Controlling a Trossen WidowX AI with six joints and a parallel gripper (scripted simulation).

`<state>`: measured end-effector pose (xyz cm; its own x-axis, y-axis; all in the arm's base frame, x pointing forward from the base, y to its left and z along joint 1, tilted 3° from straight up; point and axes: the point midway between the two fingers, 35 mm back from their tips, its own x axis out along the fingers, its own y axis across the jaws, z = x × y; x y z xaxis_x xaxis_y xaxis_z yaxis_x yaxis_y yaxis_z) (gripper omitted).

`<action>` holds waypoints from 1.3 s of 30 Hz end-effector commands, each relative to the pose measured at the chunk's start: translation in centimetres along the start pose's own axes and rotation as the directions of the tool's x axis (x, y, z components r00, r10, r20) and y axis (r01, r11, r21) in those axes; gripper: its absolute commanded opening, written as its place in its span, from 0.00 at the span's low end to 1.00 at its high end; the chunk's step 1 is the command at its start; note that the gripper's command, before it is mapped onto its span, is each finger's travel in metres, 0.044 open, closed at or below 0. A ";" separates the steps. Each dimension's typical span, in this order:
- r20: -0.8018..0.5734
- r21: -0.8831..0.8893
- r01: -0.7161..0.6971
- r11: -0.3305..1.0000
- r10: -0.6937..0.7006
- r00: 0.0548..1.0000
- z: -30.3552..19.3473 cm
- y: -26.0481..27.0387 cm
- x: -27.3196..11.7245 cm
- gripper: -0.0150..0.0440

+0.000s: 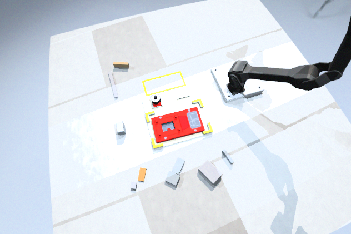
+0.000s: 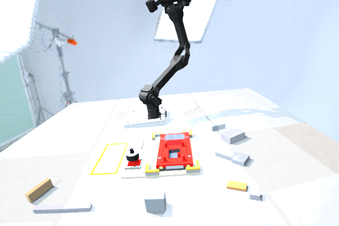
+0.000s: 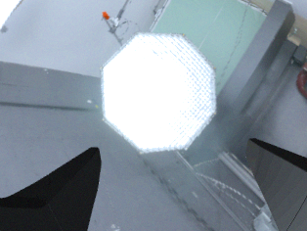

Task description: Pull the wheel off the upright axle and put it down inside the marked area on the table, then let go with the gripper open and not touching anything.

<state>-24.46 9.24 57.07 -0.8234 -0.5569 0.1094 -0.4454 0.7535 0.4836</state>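
The wheel (image 1: 156, 101) (image 2: 132, 157), with a black tyre and a pale hub, sits on the upright axle (image 1: 155, 96) (image 2: 131, 150), whose black tip stands up through it. The axle's red base (image 1: 156, 104) (image 2: 134, 163) is on a small pale plate. The marked area (image 1: 165, 90) (image 2: 103, 174) is a yellow outlined rectangle on the table beside the wheel, with nothing inside it. My gripper (image 3: 177, 152) is open and empty, its two black fingers wide apart in the wrist view. The arm is raised high, far from the wheel, and the wrist view shows only a bright lamp and the room.
A red car chassis (image 1: 183, 122) (image 2: 175, 141) lies between yellow corner brackets beside the wheel. A wooden block (image 1: 120, 64) (image 2: 39, 190), a long grey strip (image 1: 113, 85) (image 2: 63, 208) and a grey block (image 1: 120, 128) (image 2: 155, 202) lie around. Several more blocks lie beyond the chassis.
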 end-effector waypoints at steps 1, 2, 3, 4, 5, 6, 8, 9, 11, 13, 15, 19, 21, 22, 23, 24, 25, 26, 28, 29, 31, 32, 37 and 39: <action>-0.005 -0.007 -0.002 1.000 0.002 1.000 -0.2 -0.1 0.0 0.89; -0.019 -0.030 -0.006 1.000 0.006 1.000 -1.0 -0.6 0.1 0.84; -0.043 -0.067 -0.014 0.998 0.012 0.999 -2.2 -1.3 0.1 0.80; -0.074 -0.111 -0.025 0.994 0.016 0.997 -3.7 -2.3 0.1 0.76; -0.105 -0.154 -0.035 0.987 0.019 0.994 -5.1 -3.3 0.1 0.76; -0.136 -0.195 -0.042 0.980 0.016 0.991 -6.5 -4.4 0.2 0.76; -0.179 -0.247 -0.039 0.968 -0.006 0.984 -8.3 -6.1 0.3 0.76; -0.201 -0.273 -0.037 0.961 -0.019 0.979 -9.2 -7.0 0.4 0.76; -0.253 -0.334 -0.035 0.942 -0.054 0.966 -11.4 -9.2 0.3 0.76; -0.306 -0.393 -0.033 0.919 -0.097 0.947 -13.4 -11.7 0.1 0.76; -0.356 -0.451 -0.033 0.892 -0.145 0.923 -15.4 -14.3 -0.3 0.76; -0.443 -0.557 -0.040 0.829 -0.256 0.859 -18.8 -19.8 -1.7 0.76; -0.479 -0.607 -0.053 0.793 -0.311 0.821 -20.1 -22.6 -2.6 0.76; -0.495 -0.630 -0.064 0.774 -0.337 0.801 -20.6 -23.9 -3.2 0.76; -0.509 -0.652 -0.073 0.755 -0.364 0.780 -21.1 -25.3 -3.7 0.76; -0.521 -0.672 -0.082 0.736 -0.391 0.759 -21.6 -26.6 -4.3 0.76; -0.531 -0.691 -0.091 0.717 -0.419 0.737 -22.0 -27.9 -5.0 0.76; -0.539 -0.707 -0.099 0.700 -0.444 0.716 -22.4 -29.1 -5.5 0.76; -0.549 -0.730 -0.113 0.674 -0.480 0.684 -22.8 -30.8 -6.4 0.76; -0.552 -0.736 -0.117 0.666 -0.492 0.674 -22.9 -31.3 -6.7 0.76; -0.556 -0.745 -0.121 0.656 -0.512 0.654 -23.2 -32.3 -7.3 0.76; -0.562 -0.753 -0.123 0.646 -0.535 0.631 -23.4 -33.4 -7.9 0.76; -0.566 -0.807 -0.140 0.574 -0.683 0.462 -24.4 -40.7 -12.9 0.76; -0.543 -0.835 -0.159 0.527 -0.740 0.397 -24.1 -43.3 -14.9 0.76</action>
<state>10.74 -21.68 58.43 0.0849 -0.9659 0.2445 0.1183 0.2534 0.9601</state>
